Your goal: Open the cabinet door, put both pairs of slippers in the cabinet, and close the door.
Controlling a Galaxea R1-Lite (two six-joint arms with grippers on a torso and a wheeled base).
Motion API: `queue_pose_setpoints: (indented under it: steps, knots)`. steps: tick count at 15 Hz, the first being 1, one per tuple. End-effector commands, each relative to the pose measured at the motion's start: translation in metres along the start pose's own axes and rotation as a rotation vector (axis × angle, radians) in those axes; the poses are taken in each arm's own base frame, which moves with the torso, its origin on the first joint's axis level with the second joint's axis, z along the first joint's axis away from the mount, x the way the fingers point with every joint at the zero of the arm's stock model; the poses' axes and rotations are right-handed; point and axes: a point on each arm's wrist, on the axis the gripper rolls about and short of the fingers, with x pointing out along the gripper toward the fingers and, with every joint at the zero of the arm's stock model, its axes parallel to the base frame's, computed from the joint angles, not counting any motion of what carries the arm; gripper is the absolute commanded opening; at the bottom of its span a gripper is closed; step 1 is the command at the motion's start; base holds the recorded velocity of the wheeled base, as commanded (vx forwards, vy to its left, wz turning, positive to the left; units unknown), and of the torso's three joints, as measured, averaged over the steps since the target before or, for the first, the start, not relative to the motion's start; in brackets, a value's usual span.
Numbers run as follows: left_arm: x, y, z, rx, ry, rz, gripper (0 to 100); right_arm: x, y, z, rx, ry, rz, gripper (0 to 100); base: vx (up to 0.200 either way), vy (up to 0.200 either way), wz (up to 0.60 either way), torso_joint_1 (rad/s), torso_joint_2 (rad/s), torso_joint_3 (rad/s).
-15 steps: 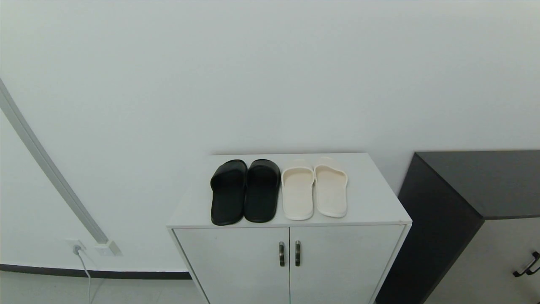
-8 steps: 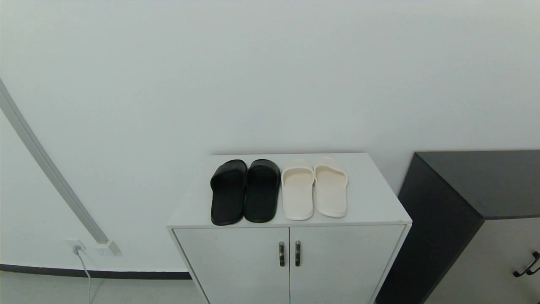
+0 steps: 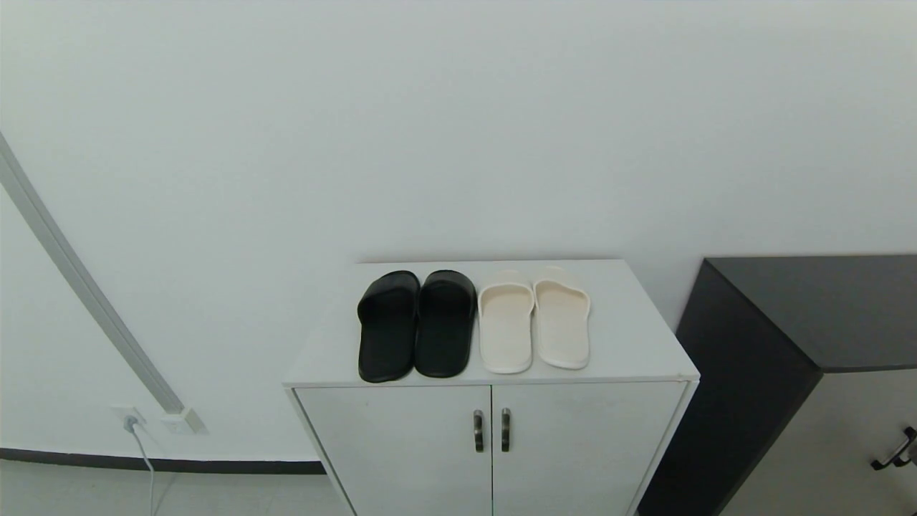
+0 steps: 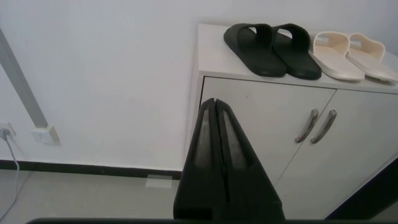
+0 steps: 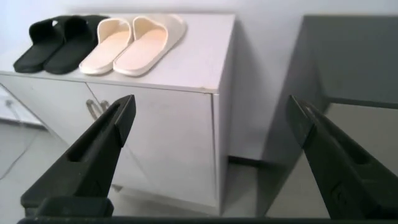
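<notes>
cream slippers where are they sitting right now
In the head view the cream slippers lie side by side on top of the white cabinet, on its right half, directly right of the black slippers.

No lettering, number, label or sign is readable on the cabinet (image 3: 587,444), black slippers (image 3: 415,330) or cream slippers (image 3: 534,326).

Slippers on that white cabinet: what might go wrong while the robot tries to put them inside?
The two door handles sit almost touching, so both might get hooked at once. The black slippers and cream slippers lie close together with heels near the front edge of the cabinet; grabbing one could nudge another off. The right door may swing into the dark cabinet beside it.
</notes>
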Motion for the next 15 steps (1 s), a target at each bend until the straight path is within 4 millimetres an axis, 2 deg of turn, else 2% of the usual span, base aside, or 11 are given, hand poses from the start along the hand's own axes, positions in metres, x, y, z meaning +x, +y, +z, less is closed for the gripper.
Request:
queue_pose_setpoints:
  steps: [1, 2, 3, 6, 7, 10, 15]
  knots:
    - [0.0, 0.0, 0.0, 0.0, -0.001, -0.001, 0, 0.065, 0.013, -0.004, 0.012, 0.178, 0.1, 100, 0.0, 0.0, 0.0, 0.0, 0.0, 0.0]
    - [0.0, 0.0, 0.0, 0.0, -0.001, 0.001, 0, 0.076, 0.022, -0.001, 0.008, 0.177, 0.104, 100, 0.0, 0.0, 0.0, 0.0, 0.0, 0.0]
    - [0.0, 0.0, 0.0, 0.0, -0.001, -0.001, 0, 0.094, 0.043, 0.009, 0.031, 0.145, 0.128, 100, 0.0, 0.0, 0.0, 0.0, 0.0, 0.0]
    - [0.0, 0.0, 0.0, 0.002, -0.001, -0.001, 0, 0.122, 0.084, 0.026, 0.014, 0.122, 0.127, 100, 0.0, 0.0, 0.0, 0.0, 0.0, 0.0]
    - [0.0, 0.0, 0.0, 0.002, 0.001, -0.001, 0, 0.126, 0.089, 0.029, 0.011, 0.118, 0.132, 100, 0.0, 0.0, 0.0, 0.0, 0.0, 0.0]
    - [0.0, 0.0, 0.0, 0.003, 0.001, -0.002, 0, 0.164, 0.118, 0.042, 0.021, 0.101, 0.131, 100, 0.0, 0.0, 0.0, 0.0, 0.0, 0.0]
    - [0.0, 0.0, 0.0, 0.005, 0.001, -0.002, 0, 0.225, 0.159, 0.046, 0.049, 0.076, 0.041, 100, 0.0, 0.0, 0.0, 0.0, 0.0, 0.0]
